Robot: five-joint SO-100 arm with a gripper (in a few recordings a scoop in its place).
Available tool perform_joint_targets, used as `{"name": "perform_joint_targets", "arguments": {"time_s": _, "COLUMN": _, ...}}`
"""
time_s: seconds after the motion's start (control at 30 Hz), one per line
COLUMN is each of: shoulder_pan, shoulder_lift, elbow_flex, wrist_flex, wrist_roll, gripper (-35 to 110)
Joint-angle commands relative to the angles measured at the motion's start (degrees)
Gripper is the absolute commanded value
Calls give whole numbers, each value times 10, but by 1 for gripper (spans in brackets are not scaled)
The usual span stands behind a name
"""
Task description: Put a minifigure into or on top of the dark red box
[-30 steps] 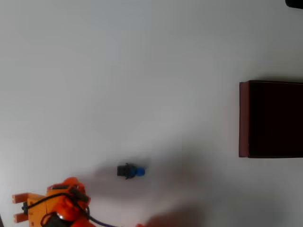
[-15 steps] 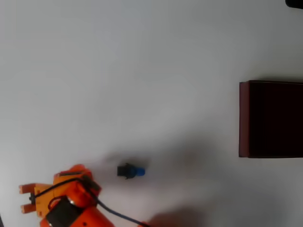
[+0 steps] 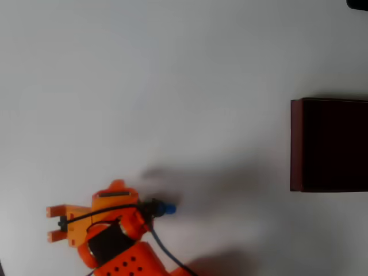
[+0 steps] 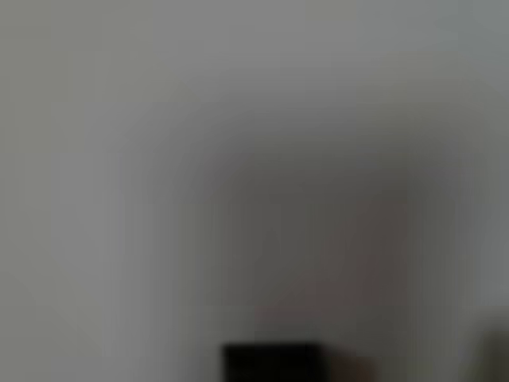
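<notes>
The minifigure (image 3: pixel 167 210) lies on the white table in the overhead view, low and left of centre. Its blue end shows, while its black end is partly covered by the orange gripper (image 3: pixel 115 214). The gripper hangs right over and just left of the figure. Its fingers are hidden under its own body, so their state is unclear. The dark red box (image 3: pixel 295 144) stands at the right edge, with maroon walls and a nearly black inside, far from the gripper. The wrist view is a grey blur with a dark block (image 4: pixel 270 362) at its bottom edge.
The white tabletop (image 3: pixel 172 86) stretches bare between the figure and the box. The arm's orange body and a dark cable (image 3: pixel 164 253) come in from the bottom edge. A small dark object (image 3: pixel 357 3) sits in the top right corner.
The gripper has moved right and slightly up across the frames, from well left of the minifigure to overlapping its black end. Minifigure and box have stayed put.
</notes>
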Motion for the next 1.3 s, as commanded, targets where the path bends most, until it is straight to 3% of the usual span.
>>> {"name": "perform_joint_targets", "arguments": {"time_s": 0.0, "shoulder_pan": 13, "shoulder_lift": 0, "elbow_flex": 14, "wrist_flex": -15, "wrist_roll": -15, "gripper": 25}}
{"name": "perform_joint_targets", "arguments": {"time_s": 0.2, "shoulder_pan": 21, "shoulder_lift": -18, "elbow_flex": 13, "wrist_flex": -20, "wrist_roll": -32, "gripper": 25}}
{"name": "perform_joint_targets", "arguments": {"time_s": 0.43, "shoulder_pan": 105, "shoulder_lift": 174, "elbow_flex": 113, "wrist_flex": -13, "wrist_roll": -77, "gripper": 25}}
{"name": "perform_joint_targets", "arguments": {"time_s": 0.67, "shoulder_pan": 144, "shoulder_lift": -56, "elbow_flex": 49, "wrist_flex": -44, "wrist_roll": -74, "gripper": 25}}
{"name": "perform_joint_targets", "arguments": {"time_s": 1.27, "shoulder_pan": 194, "shoulder_lift": -18, "elbow_flex": 100, "wrist_flex": -33, "wrist_roll": -55, "gripper": 20}}
